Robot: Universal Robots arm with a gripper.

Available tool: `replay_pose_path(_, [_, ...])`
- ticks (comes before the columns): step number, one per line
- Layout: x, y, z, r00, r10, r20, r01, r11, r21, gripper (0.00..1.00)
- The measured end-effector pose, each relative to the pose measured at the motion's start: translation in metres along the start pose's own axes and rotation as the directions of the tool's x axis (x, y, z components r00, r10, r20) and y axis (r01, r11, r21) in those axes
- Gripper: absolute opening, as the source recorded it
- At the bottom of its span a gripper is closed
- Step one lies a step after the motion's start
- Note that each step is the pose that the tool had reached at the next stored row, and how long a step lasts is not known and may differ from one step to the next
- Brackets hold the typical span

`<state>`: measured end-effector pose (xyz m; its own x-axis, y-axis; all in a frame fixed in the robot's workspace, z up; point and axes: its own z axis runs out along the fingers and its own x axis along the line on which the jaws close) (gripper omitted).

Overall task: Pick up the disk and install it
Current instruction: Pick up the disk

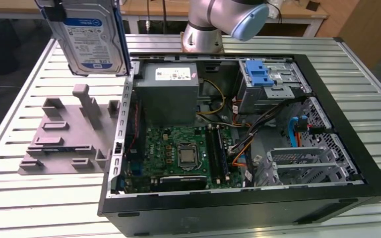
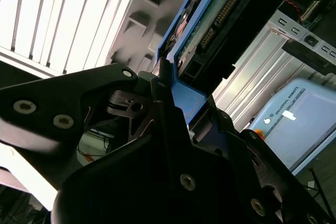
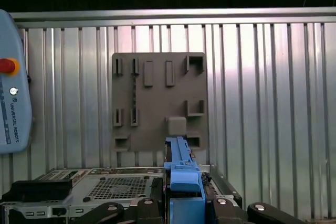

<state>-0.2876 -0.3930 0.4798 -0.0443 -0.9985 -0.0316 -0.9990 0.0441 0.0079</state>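
The disk (image 1: 91,39) hangs upright in the air at the exterior view's upper left, label facing the camera, above the table beside the open computer case (image 1: 349,148). It is a silver-grey drive in a blue carrier. In both wrist views my gripper (image 3: 184,203) (image 2: 170,90) is shut on the carrier's blue edge (image 3: 181,169), black fingers (image 3: 223,205) pressing on either side. The second wrist view shows the disk's green circuit-board side (image 2: 210,22). Below the disk lies the grey holding fixture (image 1: 65,134) (image 3: 157,103), with a memory stick in its slots.
Inside the case are a grey power supply (image 1: 167,91), a motherboard (image 1: 184,151), loose cables, and a drive bay with a blue latch (image 1: 260,74) at the far right corner. The arm's base (image 1: 204,29) stands behind the case. A teach pendant (image 3: 13,103) lies on the slatted table (image 1: 18,198).
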Motion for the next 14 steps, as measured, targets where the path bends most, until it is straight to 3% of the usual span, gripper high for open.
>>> replay_pose_path(14, [0.0064,-0.0171,0.0001,1.0,0.001,0.0,-0.001,1.0,0.0,0.36])
